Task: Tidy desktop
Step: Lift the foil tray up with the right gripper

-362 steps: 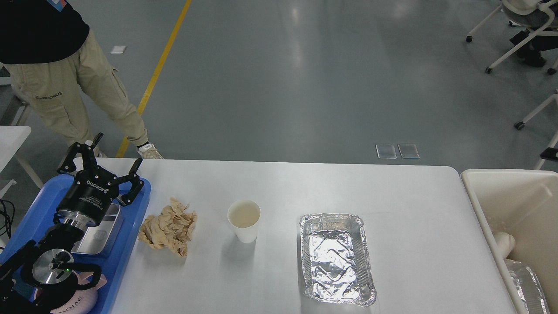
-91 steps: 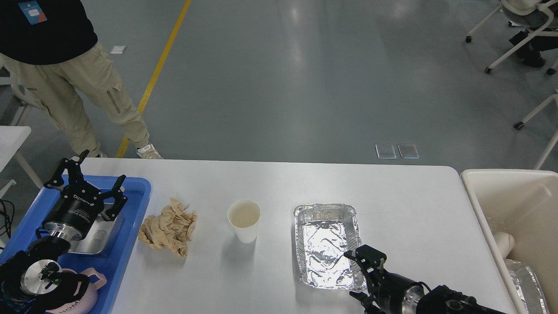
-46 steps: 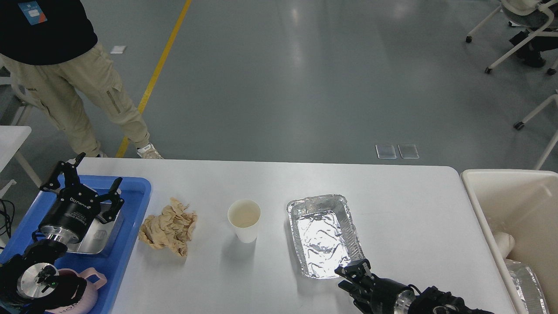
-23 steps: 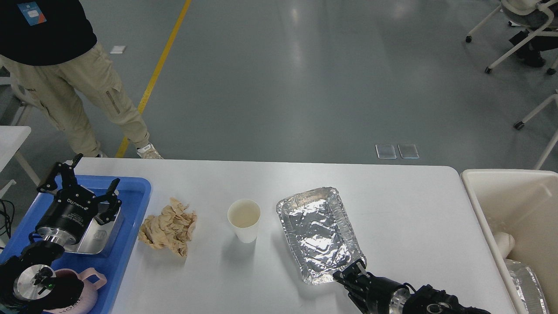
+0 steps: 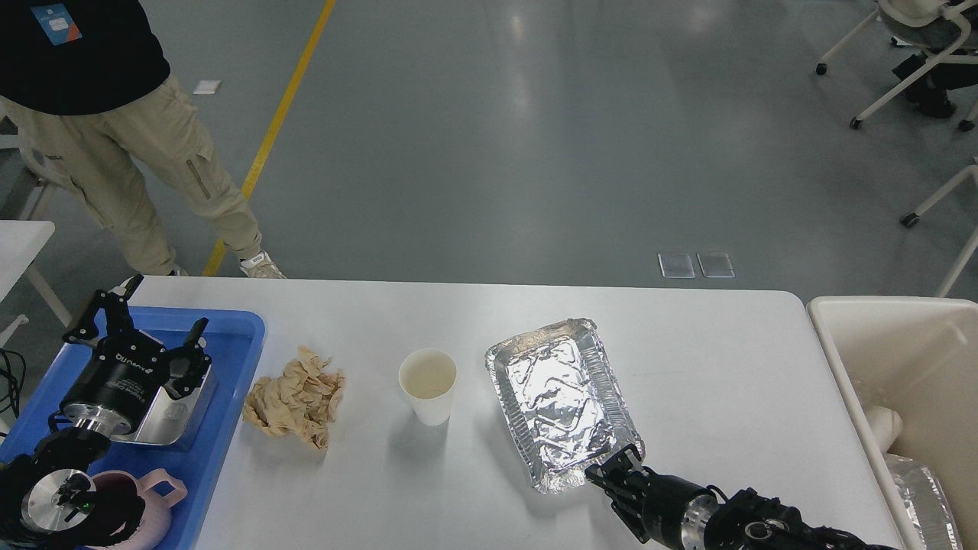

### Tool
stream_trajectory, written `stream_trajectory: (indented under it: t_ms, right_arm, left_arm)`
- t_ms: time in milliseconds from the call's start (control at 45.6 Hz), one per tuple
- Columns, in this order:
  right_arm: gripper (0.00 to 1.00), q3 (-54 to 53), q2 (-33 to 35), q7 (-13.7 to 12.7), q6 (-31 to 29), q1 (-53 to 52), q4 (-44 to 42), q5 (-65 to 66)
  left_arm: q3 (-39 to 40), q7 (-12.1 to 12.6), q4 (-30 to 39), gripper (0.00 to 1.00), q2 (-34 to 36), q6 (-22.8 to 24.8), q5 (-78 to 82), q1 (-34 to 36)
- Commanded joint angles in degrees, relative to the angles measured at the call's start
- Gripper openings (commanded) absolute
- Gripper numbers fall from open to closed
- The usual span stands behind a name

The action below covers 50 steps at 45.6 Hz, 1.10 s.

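The white desktop carries a crumpled brown paper, a white paper cup and a foil tray. The foil tray lies askew, with its far end turned to the left. My right gripper comes in from the bottom edge and is shut on the tray's near right corner. My left gripper hangs open over the blue tray at the left, holding nothing.
In the blue tray sit a shiny metal box and a pink mug. A beige bin stands off the desktop's right end with foil inside. A person stands beyond the far left corner.
My right arm came in and closed on the foil tray's near corner. The tray shifted left and away and turned askew. My left gripper drifted slightly left over the blue tray.
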<state>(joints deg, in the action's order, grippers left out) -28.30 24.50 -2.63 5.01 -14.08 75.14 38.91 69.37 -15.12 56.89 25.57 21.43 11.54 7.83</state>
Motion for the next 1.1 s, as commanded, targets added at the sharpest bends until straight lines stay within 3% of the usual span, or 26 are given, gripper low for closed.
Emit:
stream_trajectory:
  t_ms: [0,175,416,636,789,943,1074]
  right_arm:
    - [0.0,0.09,0.99,0.0,0.0,-0.15,1.06,0.38]
    - [0.0,1.76,6.52,-0.09,0.0,-0.68,5.88,1.43]
    - [0.0,2.02,21.72,-0.09,-1.22,-3.4,16.7,1.43]
    - [0.0,2.2,35.17,-0.53,-12.99,-5.95,18.2,4.41]
    - [0.0,2.28,44.05,-0.53,-23.27,-13.58,19.08,8.9]
    - [0.0,2.29,45.82,-0.62,-34.08,-23.26,19.08,12.5]
    - [0.0,2.29,44.06,-2.46,-41.38,-30.2,19.78,13.65]
  left_arm:
    - [0.32,0.0,-0.03,0.97,0.09,0.1,-0.03,-0.01]
    - [0.32,0.0,-0.03,0.97,0.0,0.19,-0.03,-0.09]
    - [0.41,0.0,0.06,0.97,-0.08,0.28,-0.03,-0.09]
    - [0.41,0.0,0.06,0.97,-0.09,0.46,-0.03,-0.09]
    - [0.41,0.0,0.06,0.97,-0.26,0.46,-0.03,-0.01]
    - [0.41,0.0,0.06,0.97,-0.52,0.72,-0.03,-0.09]
    - [0.41,-0.09,0.06,0.97,-0.61,0.72,-0.03,-0.18]
